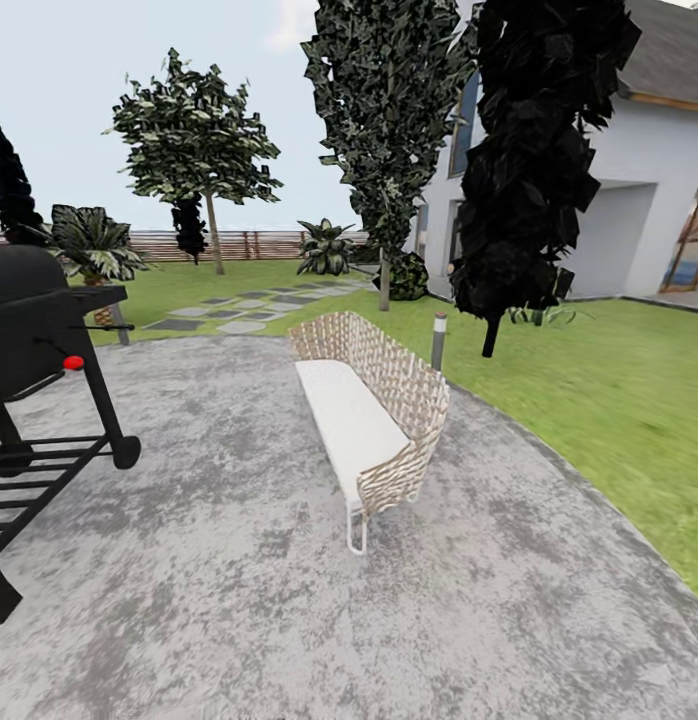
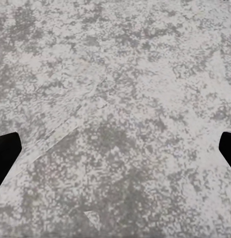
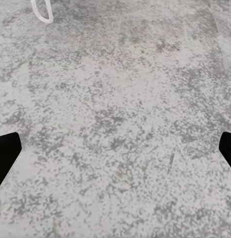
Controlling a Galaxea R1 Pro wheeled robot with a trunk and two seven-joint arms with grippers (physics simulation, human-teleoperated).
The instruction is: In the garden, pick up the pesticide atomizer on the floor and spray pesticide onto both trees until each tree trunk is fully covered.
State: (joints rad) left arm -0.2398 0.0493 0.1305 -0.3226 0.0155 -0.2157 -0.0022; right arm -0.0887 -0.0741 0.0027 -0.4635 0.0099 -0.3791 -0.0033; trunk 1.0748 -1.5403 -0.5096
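The pesticide atomizer is out of view. Two leafy trees with pale trunks stand on the lawn (image 1: 609,390) of the garden: one far off at the left (image 1: 196,135), trunk (image 1: 216,240), and a taller one (image 1: 387,110) near the house, trunk (image 1: 385,285). My left gripper (image 2: 115,148) hangs open over mottled grey paving, its black fingertips (image 2: 6,151) wide apart. My right gripper (image 3: 115,148) is open too, fingertips (image 3: 6,153) at the picture's edges, with nothing between them.
A wicker bench (image 1: 374,410) with a white seat stands ahead on the grey patio (image 1: 239,600); its white leg (image 3: 41,12) is in the right wrist view. A black grill (image 1: 39,340) is at the left. A black cypress-like tree (image 1: 534,150), a short post (image 1: 439,340) and the white house (image 1: 639,200) lie to the right.
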